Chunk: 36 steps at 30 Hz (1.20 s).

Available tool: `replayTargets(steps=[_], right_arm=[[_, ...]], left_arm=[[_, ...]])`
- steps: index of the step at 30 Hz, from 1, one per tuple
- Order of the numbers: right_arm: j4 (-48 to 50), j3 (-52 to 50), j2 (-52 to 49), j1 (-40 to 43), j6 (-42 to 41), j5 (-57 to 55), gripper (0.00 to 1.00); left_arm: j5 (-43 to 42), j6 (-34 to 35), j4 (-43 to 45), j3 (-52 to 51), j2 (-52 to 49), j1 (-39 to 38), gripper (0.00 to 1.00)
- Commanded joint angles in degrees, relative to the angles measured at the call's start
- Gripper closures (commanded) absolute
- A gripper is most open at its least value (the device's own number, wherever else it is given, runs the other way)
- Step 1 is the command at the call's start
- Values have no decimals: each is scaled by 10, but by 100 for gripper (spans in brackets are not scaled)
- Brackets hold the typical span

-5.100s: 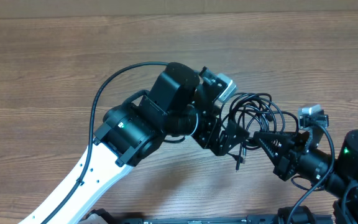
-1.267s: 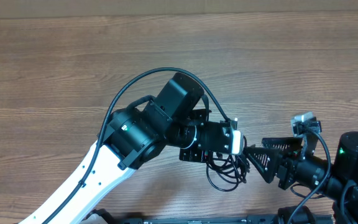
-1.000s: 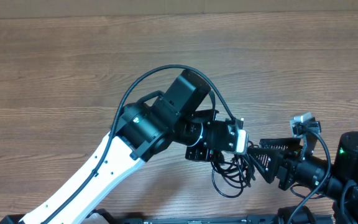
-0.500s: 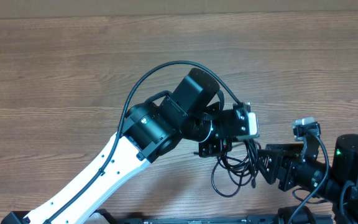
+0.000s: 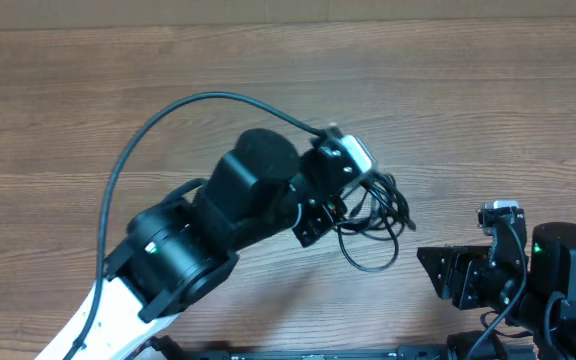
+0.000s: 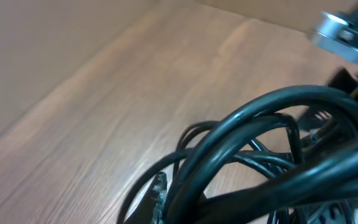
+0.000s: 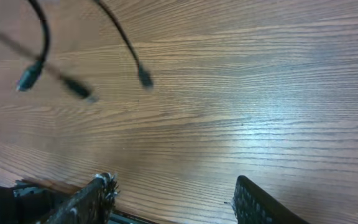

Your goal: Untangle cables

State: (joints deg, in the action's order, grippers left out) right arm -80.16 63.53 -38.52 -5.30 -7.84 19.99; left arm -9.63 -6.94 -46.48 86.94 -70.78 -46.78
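A tangled bundle of black cables (image 5: pixel 381 207) hangs from my left gripper (image 5: pixel 342 204), which is shut on it above the table's middle. Close up in the left wrist view, thick cable loops (image 6: pixel 260 130) fill the picture's lower right and one dark fingertip (image 6: pixel 158 188) shows beside them. My right gripper (image 5: pixel 431 269) stands open to the lower right, apart from the bundle. Nothing lies between its fingers (image 7: pixel 98 194) in the right wrist view, only bare wood. Three loose cable ends with plugs (image 7: pixel 145 78) dangle blurred at that view's top left.
The wooden table (image 5: pixel 488 110) stretches to the back and both sides. The left arm's black and white body (image 5: pixel 183 250) covers the front left, and its own supply cable (image 5: pixel 168 108) arches above it. The right arm's base (image 5: pixel 563 275) sits at the front right edge.
My left arm has swung up and to the left, carrying the cable bundle away from the right gripper. The right gripper has drawn back to the right and its jaws have opened.
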Motion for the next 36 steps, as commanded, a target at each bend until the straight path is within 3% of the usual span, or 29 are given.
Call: replayTargets(steps=[1, 4, 7, 12, 20, 24, 27, 30, 36], right_arm=[[8, 2, 4, -2, -45, -9, 28], [30, 2, 4, -2, -86, 14, 14], [80, 2, 4, -2, -86, 102, 7], [184, 2, 4, -2, -87, 192, 6], [275, 2, 4, -2, -102, 197, 2], [264, 2, -8, -2, -112, 112, 0], [229, 2, -23, -2, -184, -18, 0], [194, 2, -43, -2, -249, -133, 0], [154, 2, -79, -2, -259, -198, 0]], left_arm=[[123, 112, -12, 14, 23, 3, 96], [132, 141, -20, 14, 22, 3, 96], [132, 170, -25, 14, 22, 3, 96], [86, 204, -26, 14, 20, 2, 96], [-49, 224, -23, 14, -5, 2, 96], [-111, 224, -9, 14, -24, 2, 96], [-115, 215, -14, 14, -26, 2, 96], [-142, 174, -14, 14, -26, 2, 96], [-205, 81, -13, 14, -25, 2, 96]])
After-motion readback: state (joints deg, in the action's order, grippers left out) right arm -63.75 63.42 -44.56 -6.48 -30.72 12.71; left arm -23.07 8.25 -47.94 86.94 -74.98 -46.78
